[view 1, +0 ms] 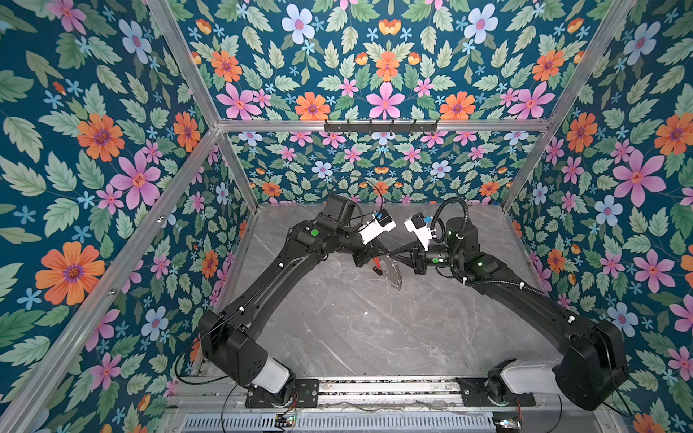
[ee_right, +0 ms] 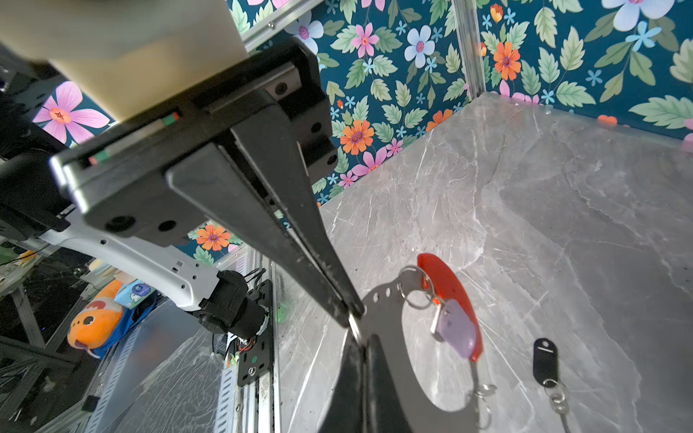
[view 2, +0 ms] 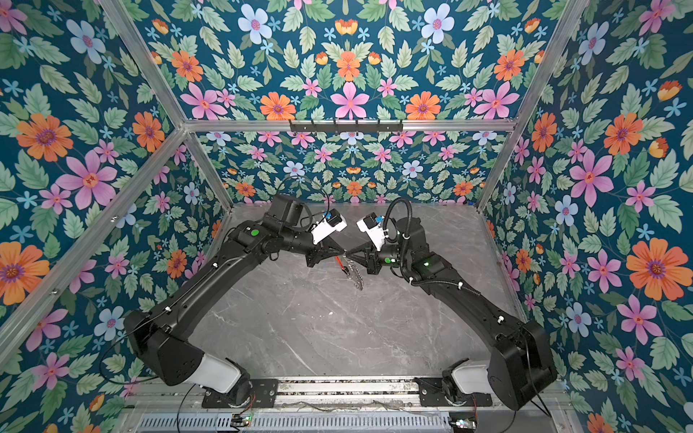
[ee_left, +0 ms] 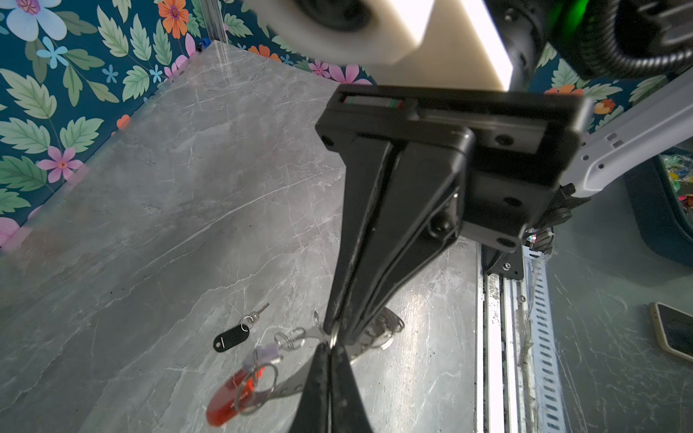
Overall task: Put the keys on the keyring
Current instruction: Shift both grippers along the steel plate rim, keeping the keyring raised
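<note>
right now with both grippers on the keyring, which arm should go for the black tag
Left, narrowly. The left gripper and right gripper are both shut on the keyring; the black tag lies on the table nearby, its body toward the left arm, its rings toward the right.

Grey marble tabletop (view 1: 356, 337), floral walls (view 1: 93, 150), black hook rail (view 1: 380, 126).

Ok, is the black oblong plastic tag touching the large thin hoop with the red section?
Apart. Right wrist view shows bare marble between the black tag and the red-sectioned hoop.
</note>
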{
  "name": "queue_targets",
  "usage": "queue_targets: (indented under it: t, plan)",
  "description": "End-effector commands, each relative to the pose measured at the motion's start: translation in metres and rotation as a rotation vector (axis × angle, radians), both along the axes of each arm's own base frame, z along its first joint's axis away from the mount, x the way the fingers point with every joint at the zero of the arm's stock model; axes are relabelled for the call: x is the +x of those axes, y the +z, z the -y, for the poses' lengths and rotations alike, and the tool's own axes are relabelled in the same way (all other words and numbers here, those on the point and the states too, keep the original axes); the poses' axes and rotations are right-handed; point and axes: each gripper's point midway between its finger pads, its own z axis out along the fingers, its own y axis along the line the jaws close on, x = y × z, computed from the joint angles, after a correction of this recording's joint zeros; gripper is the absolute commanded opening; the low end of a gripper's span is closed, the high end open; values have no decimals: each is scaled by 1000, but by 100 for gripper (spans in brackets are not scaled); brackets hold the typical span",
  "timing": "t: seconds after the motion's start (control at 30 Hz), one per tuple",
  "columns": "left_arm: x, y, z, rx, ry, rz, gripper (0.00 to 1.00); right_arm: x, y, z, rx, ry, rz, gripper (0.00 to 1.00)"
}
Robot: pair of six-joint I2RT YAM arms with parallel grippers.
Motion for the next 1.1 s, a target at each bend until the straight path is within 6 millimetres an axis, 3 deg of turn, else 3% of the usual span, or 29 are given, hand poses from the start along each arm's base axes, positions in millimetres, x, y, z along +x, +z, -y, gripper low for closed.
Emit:
queue_targets:
  t: [0.0, 0.13, 0.27, 0.37, 0.63, 0.87, 1.07]
  plan:
    - [15, 19, -4, -77, 118, 50, 26, 16, 29, 4, 97, -101, 120, 0]
    - [39, 32, -35, -231, 326, 80, 35, 23, 41, 10, 169, -163, 175, 0]
    - [40, 44, -53, -448, 397, 66, 37, 23, 54, 10, 271, -166, 202, 0]
    - [32, 50, -47, -556, 334, 42, 38, 19, 68, 10, 366, -143, 204, 0]
    - [31, 61, -31, -623, 236, -15, 41, 14, 90, 5, 481, -66, 182, 0]
    - [22, 81, -24, -715, 143, -29, 39, 13, 89, 0, 500, -28, 149, 0]
    - [22, 82, -20, -733, 115, -51, 37, 9, 91, -2, 501, 1, 144, 0]
